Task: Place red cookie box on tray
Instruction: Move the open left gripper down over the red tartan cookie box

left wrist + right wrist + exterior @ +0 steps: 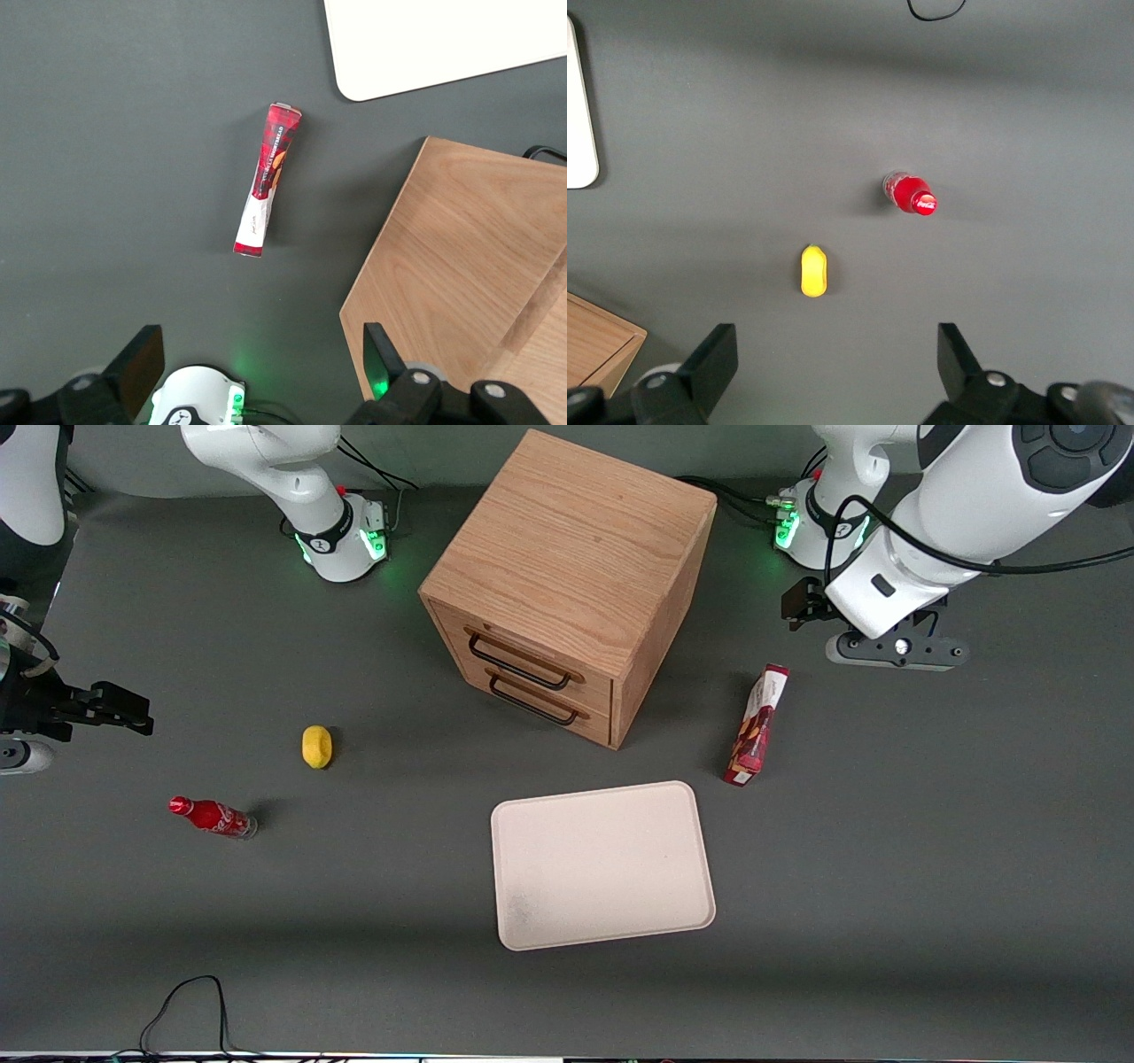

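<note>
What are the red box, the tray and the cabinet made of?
Red box: printed cardboard, by its folded edges. Tray: matte cream, probably plastic. Cabinet: wood, clear grain, dark metal-looking handles. The open gripper hangs above the table near the box.

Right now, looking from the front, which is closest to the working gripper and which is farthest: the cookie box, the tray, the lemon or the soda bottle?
The gripper hangs open above the table, beside the cabinet.
1. Cookie box: just nearer the camera than the gripper.
2. Tray: nearer the camera, mid-table.
3. Lemon: toward the parked arm's end.
4. Soda bottle: farthest toward that end.
</note>
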Available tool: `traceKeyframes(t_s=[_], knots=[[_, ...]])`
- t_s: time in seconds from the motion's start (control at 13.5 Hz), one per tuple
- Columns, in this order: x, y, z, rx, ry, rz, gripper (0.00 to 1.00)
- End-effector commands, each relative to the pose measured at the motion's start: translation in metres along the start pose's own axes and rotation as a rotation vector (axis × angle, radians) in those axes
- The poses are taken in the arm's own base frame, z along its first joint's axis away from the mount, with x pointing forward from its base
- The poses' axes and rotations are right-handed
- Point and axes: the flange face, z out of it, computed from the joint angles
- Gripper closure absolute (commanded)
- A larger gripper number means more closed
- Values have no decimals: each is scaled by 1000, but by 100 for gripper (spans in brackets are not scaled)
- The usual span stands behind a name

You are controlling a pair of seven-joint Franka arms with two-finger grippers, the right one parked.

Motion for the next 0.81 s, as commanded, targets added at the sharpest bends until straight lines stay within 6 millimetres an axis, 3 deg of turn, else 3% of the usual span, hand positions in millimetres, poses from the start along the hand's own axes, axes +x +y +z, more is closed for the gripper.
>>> traceKeyframes(t_s=[0.0, 0.22, 0.37, 0.74], knots=[[-5, -2, 8, -6, -17, 48, 0], [4, -12, 33, -9, -15, 131, 0], [7, -15, 64, -6, 6, 143, 0], [20, -22, 188, -3, 92, 211, 1]])
